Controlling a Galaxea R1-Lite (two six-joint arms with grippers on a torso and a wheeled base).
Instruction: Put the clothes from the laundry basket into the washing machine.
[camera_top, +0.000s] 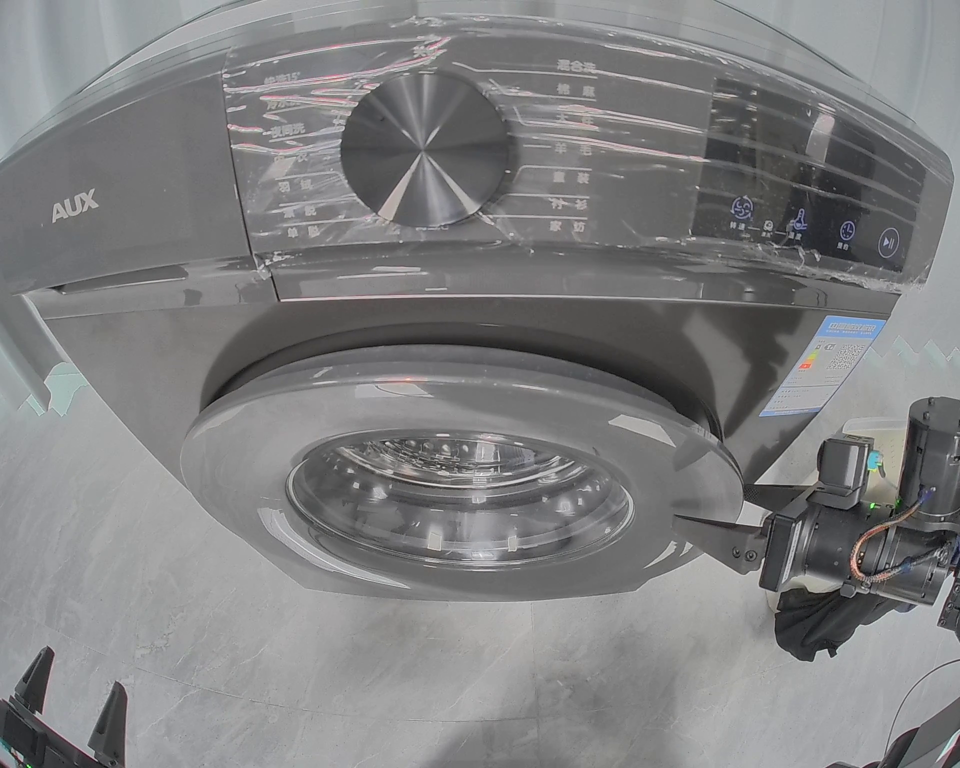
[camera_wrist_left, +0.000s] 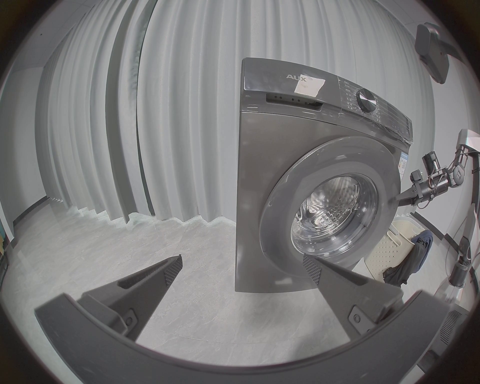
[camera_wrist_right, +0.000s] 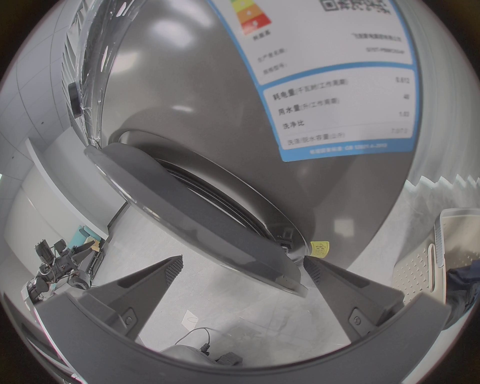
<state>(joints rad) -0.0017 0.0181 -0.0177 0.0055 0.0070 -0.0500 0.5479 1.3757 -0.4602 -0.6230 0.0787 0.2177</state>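
Pale grey marbled floor tiles (camera_top: 400, 680) and a pleated white curtain (camera_wrist_left: 175, 125) surround one dark grey front-loading washing machine (camera_top: 150, 350), which stands upright with its front facing the robot. It carries one round metal dial (camera_top: 425, 148) at 12 o'clock above one circular door with a glass porthole (camera_top: 460, 500), and one blue-edged paper label (camera_top: 825, 365) at about 2 o'clock from the door. The drum's axis runs level, straight out toward the robot. In the right wrist view the door stands slightly ajar, with a gap open between its rim and the machine's front. The right gripper (camera_top: 715, 507) sits at 3 to 4 o'clock on the door's rim, its two fingers spread with the rim's edge between them, not pinched together. The left gripper (camera_top: 80, 675) hangs low at 7 o'clock, well apart from the machine, with its two fingers wide apart and nothing between them. One cream perforated plastic laundry basket (camera_wrist_left: 390, 250) stands upright on the floor just beside the machine, at about 4 o'clock from the door. Dark clothes (camera_wrist_left: 412, 260) hang over its rim, their long axis pointing down toward the floor; how many pieces there are cannot be told.
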